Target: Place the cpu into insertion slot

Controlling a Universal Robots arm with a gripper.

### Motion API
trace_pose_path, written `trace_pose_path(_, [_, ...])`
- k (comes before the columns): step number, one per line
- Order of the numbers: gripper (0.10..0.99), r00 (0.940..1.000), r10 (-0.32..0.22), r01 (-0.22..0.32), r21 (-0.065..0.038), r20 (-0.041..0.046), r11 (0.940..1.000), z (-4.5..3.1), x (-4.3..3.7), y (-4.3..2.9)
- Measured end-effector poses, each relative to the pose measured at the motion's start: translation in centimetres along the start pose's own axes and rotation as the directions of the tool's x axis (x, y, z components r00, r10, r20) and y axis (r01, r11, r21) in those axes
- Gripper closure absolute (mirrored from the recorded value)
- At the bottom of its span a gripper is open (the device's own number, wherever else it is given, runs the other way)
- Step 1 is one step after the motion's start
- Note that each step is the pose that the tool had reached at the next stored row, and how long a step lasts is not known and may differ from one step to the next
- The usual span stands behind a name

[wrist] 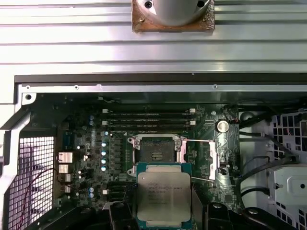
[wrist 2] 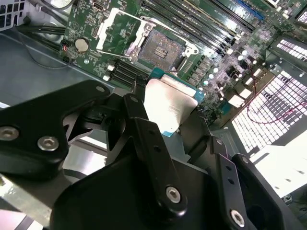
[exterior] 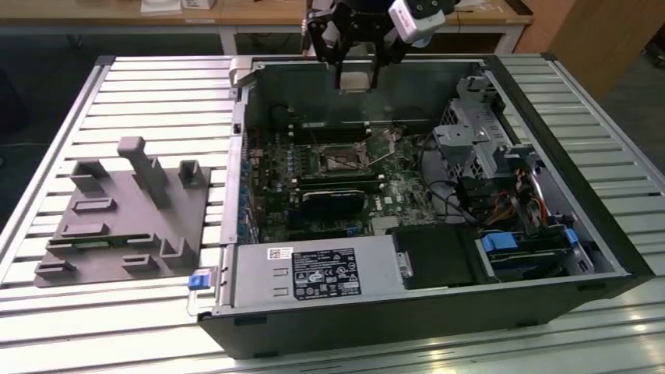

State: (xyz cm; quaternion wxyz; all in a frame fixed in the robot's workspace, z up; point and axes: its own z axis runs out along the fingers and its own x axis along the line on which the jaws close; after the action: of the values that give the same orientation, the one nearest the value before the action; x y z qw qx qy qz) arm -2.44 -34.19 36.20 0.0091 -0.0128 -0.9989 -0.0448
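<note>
My gripper [exterior: 354,72] is pinching the cpu [wrist: 163,196] by two opposite edges, one dark finger [wrist 2: 139,115] on each side, with the chip's pale metallic face turned toward the wrist cameras. In the exterior view I hang high over the open computer case [exterior: 561,156], near its far wall, and the cpu is in the air, well clear of the board.

The insertion slot [wrist: 156,154] lies on the green circuit board [wrist 2: 86,24] beneath me. Its dark centre is uncovered and its shiny hinged frame [wrist: 211,158] is swung open to one side. In the first wrist view the chip's edge overlaps the near rim of the slot, though the two are not touching.

Long memory slots [wrist: 148,120] run just beyond the socket. The case rests on a slatted metal surface [exterior: 156,86], with a grey moulded fixture [exterior: 124,210] at the exterior view's left.
</note>
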Motion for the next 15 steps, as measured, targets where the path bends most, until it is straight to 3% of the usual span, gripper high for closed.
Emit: trace_pose_path(15, [0.549, 1.0, 0.0, 0.0, 0.0, 0.0, 1.0, 0.97, -0.02, -0.09])
